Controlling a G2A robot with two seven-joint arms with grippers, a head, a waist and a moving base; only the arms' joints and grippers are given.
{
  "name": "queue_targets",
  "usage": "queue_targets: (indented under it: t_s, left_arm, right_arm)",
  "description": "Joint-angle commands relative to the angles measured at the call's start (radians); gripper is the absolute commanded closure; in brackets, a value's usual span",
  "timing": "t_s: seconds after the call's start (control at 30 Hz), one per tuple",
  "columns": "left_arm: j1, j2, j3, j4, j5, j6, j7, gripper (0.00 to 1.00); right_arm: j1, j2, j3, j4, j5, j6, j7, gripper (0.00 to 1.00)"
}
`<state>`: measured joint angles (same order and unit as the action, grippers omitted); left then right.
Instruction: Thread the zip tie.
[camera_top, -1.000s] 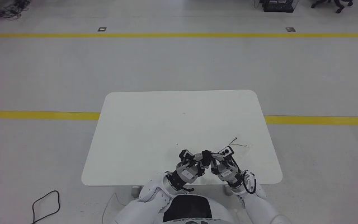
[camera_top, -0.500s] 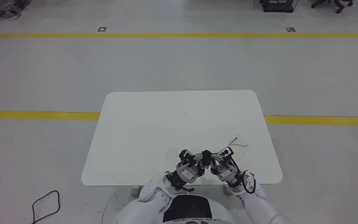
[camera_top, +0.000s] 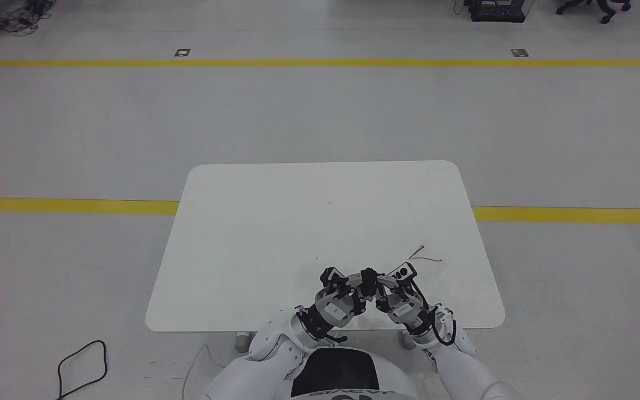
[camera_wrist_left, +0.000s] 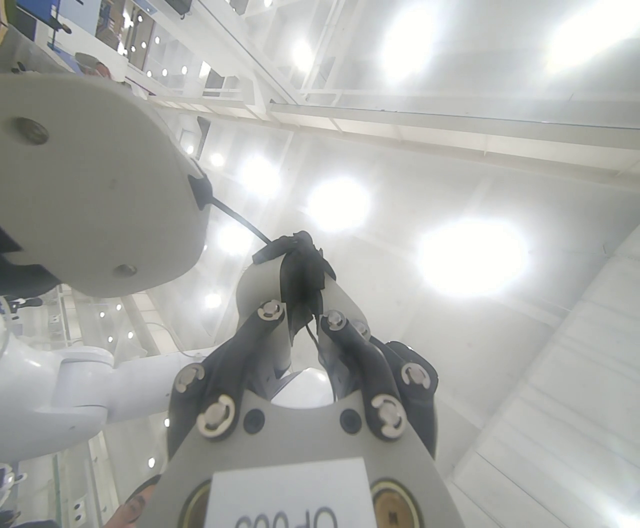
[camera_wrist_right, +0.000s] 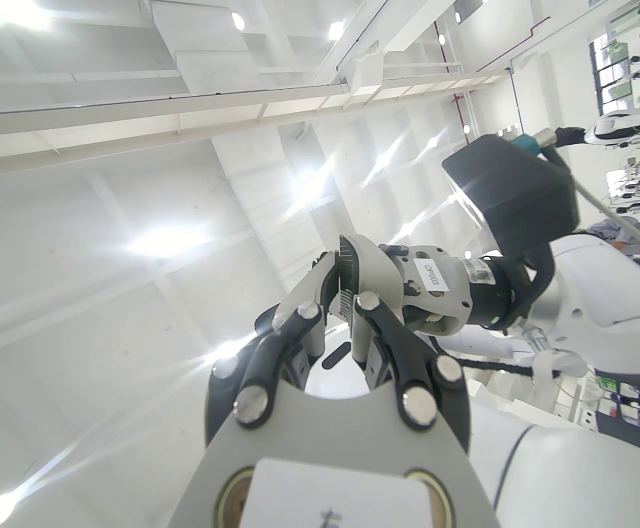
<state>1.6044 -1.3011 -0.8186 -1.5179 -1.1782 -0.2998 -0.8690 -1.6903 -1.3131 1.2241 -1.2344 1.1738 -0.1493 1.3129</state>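
**Asker:** Where is the zip tie, and what holds it?

**Describer:** The zip tie (camera_wrist_left: 239, 221) is a thin black strap held in the air above the near edge of the tabletop (camera_top: 300, 210), right of its middle. The left tool (camera_wrist_left: 300, 265) is clenched on one end. The strap runs straight across to the right tool (camera_wrist_right: 341, 265), whose ribbed pads are pressed together. The strap's other end is caught at the edge of that tool's finger.

**Asker:** What else is close by, and what blocks the view?

**Describer:** The two tools sit tip to tip, almost touching, so each hides part of the other. A thin dark strand (camera_top: 428, 259) sticks out beside the right tool, toward the right edge of the tabletop. It is too fine to tell what it is.

**Asker:** And the surface and the room?

**Describer:** The tabletop is white with rounded corners and stands on a pale grey floor (camera_top: 300, 110). Two yellow lines (camera_top: 90, 205) cross the floor. One lies well beyond the far edge, and the other meets the tabletop at both sides. A looped black cable (camera_top: 82, 365) lies on the floor off the near left corner. Overhead are bright round ceiling lamps (camera_wrist_left: 472, 257) and white beams (camera_wrist_right: 175, 107).
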Motion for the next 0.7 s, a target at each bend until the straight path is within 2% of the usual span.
queue_targets:
  t_s: [0.0, 0.67]
  left_arm:
    - [0.0, 0.0, 0.0, 0.0, 0.0, 0.0, 0.0, 1.0]
    - [0.0, 0.0, 0.0, 0.0, 0.0, 0.0, 0.0, 1.0]
  right_arm:
    - [0.001, 0.0, -0.001, 0.002, -0.001, 0.0, -0.001, 1.0]
    - [0.007, 0.001, -0.007, 0.015, -0.004, 0.004, -0.003, 1.0]
